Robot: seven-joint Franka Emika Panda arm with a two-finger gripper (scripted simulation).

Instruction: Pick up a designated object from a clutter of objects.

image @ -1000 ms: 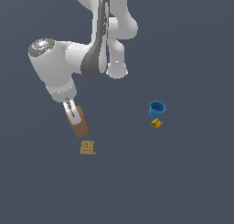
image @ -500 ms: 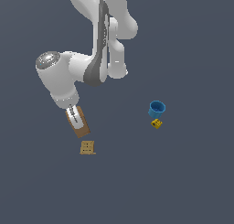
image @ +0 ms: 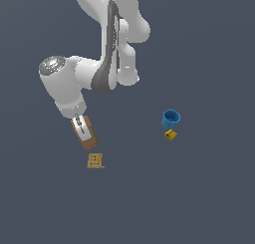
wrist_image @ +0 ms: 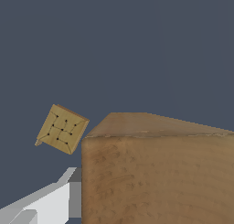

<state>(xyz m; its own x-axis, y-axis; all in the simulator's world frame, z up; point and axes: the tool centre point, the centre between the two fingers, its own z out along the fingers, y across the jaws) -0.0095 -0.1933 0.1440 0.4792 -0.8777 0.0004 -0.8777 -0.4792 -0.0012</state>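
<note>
One blue cup [image: 171, 118], interior not discernible; yellow block [image: 171, 134] beside.

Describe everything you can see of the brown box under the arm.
The brown box is a plain, elongated block with a cardboard- or wood-like grain, the largest object in view. It lies tilted diagonally in the exterior view, just above the small tan dotted square and apart from it. The gripper sits over its top, one pale finger beside its side; actual contact cannot be confirmed.

The elongated brown box [image: 85, 133] lies tilted just beside the tan dotted square [image: 95, 161].
</note>
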